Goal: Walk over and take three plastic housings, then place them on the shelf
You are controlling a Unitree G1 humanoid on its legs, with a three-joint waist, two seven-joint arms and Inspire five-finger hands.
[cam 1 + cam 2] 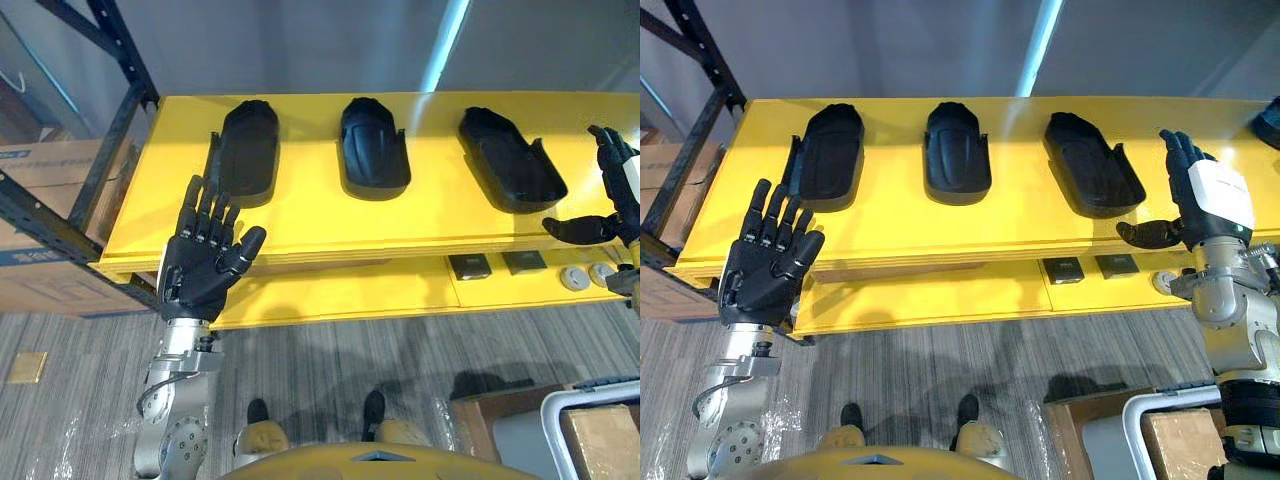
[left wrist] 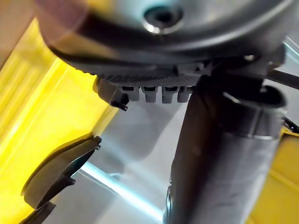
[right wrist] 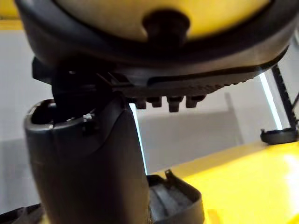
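— Where are the housings found?
— A row is formed across the yellow shelf point(image 1: 940, 225): left housing point(image 1: 825, 155), middle housing point(image 1: 957, 150), right housing point(image 1: 1092, 163).
— And the hands?
— Both are held spread and empty at the front edge, the left hand point(image 1: 765, 265) before the left housing and the right hand point(image 1: 1210, 195) beside the right housing.

The black plastic housings point(image 1: 957, 150) look matt, the yellow shelf point(image 1: 900, 225) smooth and glossy, the box point(image 1: 40, 200) plain brown cardboard.

The plastic housings point(image 1: 958, 150) are black, the shelf point(image 1: 940, 232) bright yellow, its metal frame point(image 1: 112, 150) black. The floor point(image 1: 940, 370) is grey with fine darker streaks; the cardboard box point(image 1: 40, 190) is brown.
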